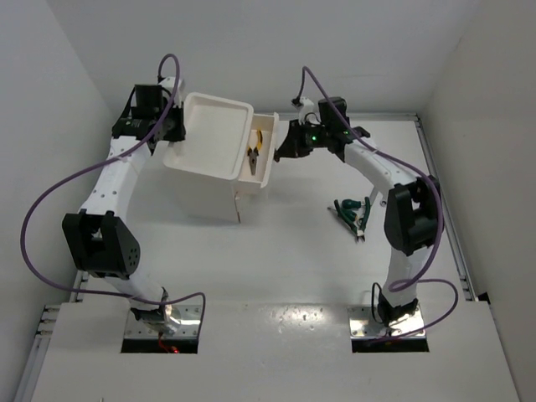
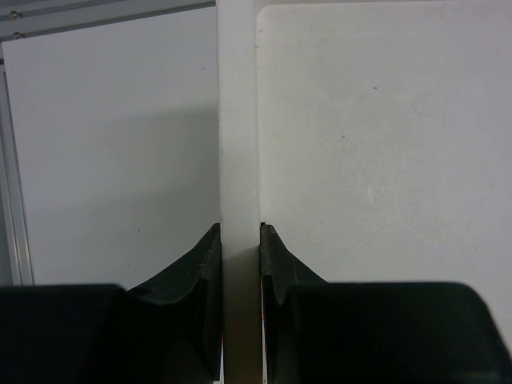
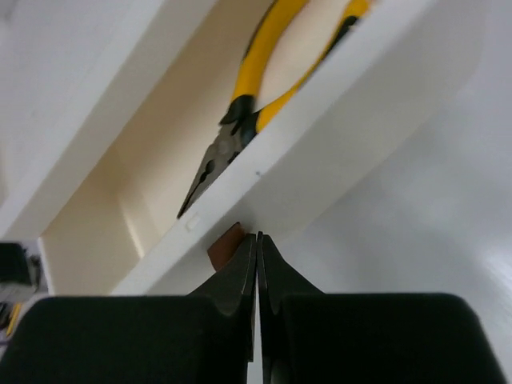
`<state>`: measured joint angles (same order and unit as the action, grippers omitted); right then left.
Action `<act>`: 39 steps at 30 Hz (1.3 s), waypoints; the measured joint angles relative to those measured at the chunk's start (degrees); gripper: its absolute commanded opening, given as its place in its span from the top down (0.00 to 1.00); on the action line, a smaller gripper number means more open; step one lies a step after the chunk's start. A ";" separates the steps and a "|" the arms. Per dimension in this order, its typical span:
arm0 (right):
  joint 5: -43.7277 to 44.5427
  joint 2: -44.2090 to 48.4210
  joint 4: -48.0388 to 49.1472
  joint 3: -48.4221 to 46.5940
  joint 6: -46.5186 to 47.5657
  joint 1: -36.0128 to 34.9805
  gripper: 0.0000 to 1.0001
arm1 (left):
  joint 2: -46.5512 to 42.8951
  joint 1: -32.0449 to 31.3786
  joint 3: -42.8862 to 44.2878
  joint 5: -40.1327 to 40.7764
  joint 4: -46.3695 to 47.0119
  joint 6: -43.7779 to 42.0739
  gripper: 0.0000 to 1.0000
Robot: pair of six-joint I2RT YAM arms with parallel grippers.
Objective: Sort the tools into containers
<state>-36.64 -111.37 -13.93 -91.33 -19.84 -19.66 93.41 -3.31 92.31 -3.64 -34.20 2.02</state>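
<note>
Drawer unit sits left of centre on the surface, its wall pinched by the left tool. Drawer is pulled out. Right tool is pressed together just beside the brown handle; contact unclear. Green pliers lie loose on the surface by the right arm, not yet sorted. Yellow pliers are in the drawer, done; long axis along the drawer front, nose toward the robot's side.

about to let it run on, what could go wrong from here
The right gripper is shut beside the handle of the open drawer, not on it, so it may slip off the front. The left gripper pinches the drawer unit only by a thin rim; it could tip or slide.
</note>
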 measured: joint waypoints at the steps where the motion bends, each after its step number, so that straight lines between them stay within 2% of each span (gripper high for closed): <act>1: -1.68 0.90 0.15 1.29 0.22 -0.04 1.00 | 0.07 -0.07 0.00 -0.44 0.17 -0.02 1.00; 10: -10.34 1.22 2.49 3.89 -1.46 -2.58 1.00 | 0.46 -1.70 0.15 -5.18 0.48 -3.04 1.00; 20: -13.31 -5.09 8.41 -1.40 -5.99 -4.55 0.98 | 0.07 -1.86 -0.52 -5.22 1.09 -3.06 1.00; 24: -14.43 -6.45 9.09 -2.45 -8.59 -4.46 0.86 | -0.09 -1.86 -0.90 -4.96 1.66 -2.62 1.00; 25: -14.56 -6.82 9.14 -2.75 -8.98 -4.39 0.76 | -0.09 -1.86 -1.01 -4.79 1.84 -2.38 1.00; 27: -14.40 -7.26 9.18 -2.89 -9.53 -4.13 0.69 | -0.22 -1.86 -1.27 -4.28 2.21 -1.53 1.00; 28: -14.29 -7.48 9.27 -2.91 -9.77 -3.98 0.64 | -0.26 -1.86 -1.38 -4.09 2.45 -1.07 1.00; 29: -14.19 -7.67 9.46 -2.91 -9.94 -3.80 0.53 | -0.31 -1.86 -1.46 -3.87 2.56 -0.52 1.00; 30: -13.66 -7.74 9.53 -2.91 -10.03 -3.67 0.50 | -0.33 -1.86 -1.49 -3.69 2.60 0.02 1.00; 32: -12.07 -7.78 9.55 -2.91 -9.97 -3.28 0.45 | -0.33 -1.86 -1.53 -3.04 2.73 1.18 1.00; 39: -9.60 -6.08 11.08 -0.31 -9.14 -1.42 0.45 | 0.42 -2.82 -0.61 -0.50 2.34 4.79 1.00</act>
<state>-46.24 -117.45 -2.85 -91.64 -28.97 -21.08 93.82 -6.13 91.70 -4.14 -31.86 6.81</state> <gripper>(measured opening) 0.547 0.244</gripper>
